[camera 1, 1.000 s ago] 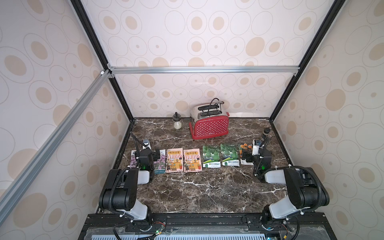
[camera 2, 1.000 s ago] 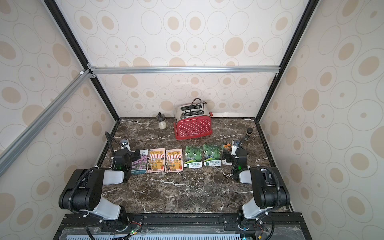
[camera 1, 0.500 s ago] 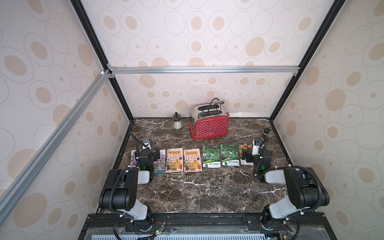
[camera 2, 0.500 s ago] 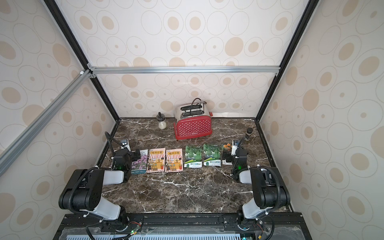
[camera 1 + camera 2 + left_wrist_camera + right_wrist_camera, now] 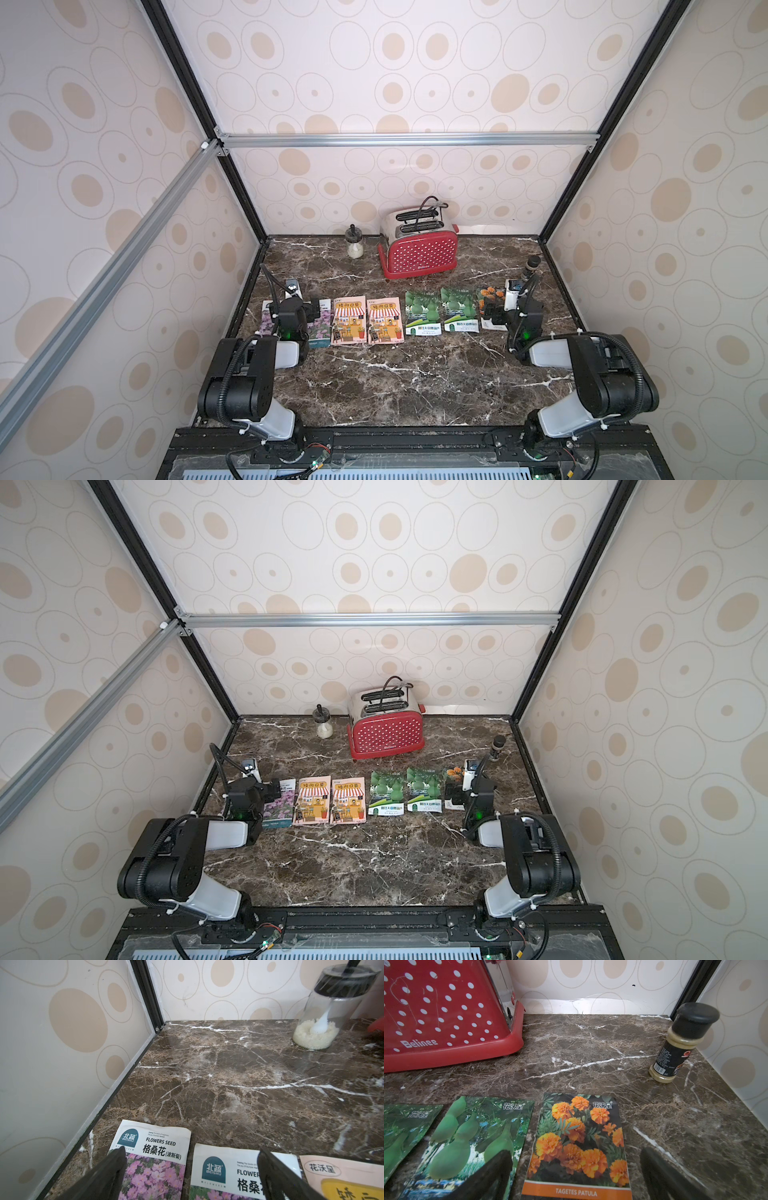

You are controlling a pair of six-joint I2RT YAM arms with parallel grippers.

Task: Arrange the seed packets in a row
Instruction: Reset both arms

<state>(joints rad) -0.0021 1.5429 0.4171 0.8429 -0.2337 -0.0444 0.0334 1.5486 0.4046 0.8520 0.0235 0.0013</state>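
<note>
Left gripper (image 5: 191, 1157): jaws wide, I hold nothing; both purple-flower packets (image 5: 153, 1159) lie flat beneath it, one under each finger
Right gripper (image 5: 575, 1157): jaws wide, empty; the orange-flower packet (image 5: 581, 1142) lies between its fingers, a green-gourd packet (image 5: 471, 1138) under its left finger
Between my two grippers: two shop-drawing packets (image 5: 349, 320) side by side, a small gap, then the gourd pair, on the marble top (image 5: 415, 374)
Done, I judge: all seven seed packets (image 5: 424, 791) face up in one line
Left, I judge: perhaps close that gap, square the outer purple packet, which reaches a touch further ahead of my gripper than its twin, then back both arms off
</note>
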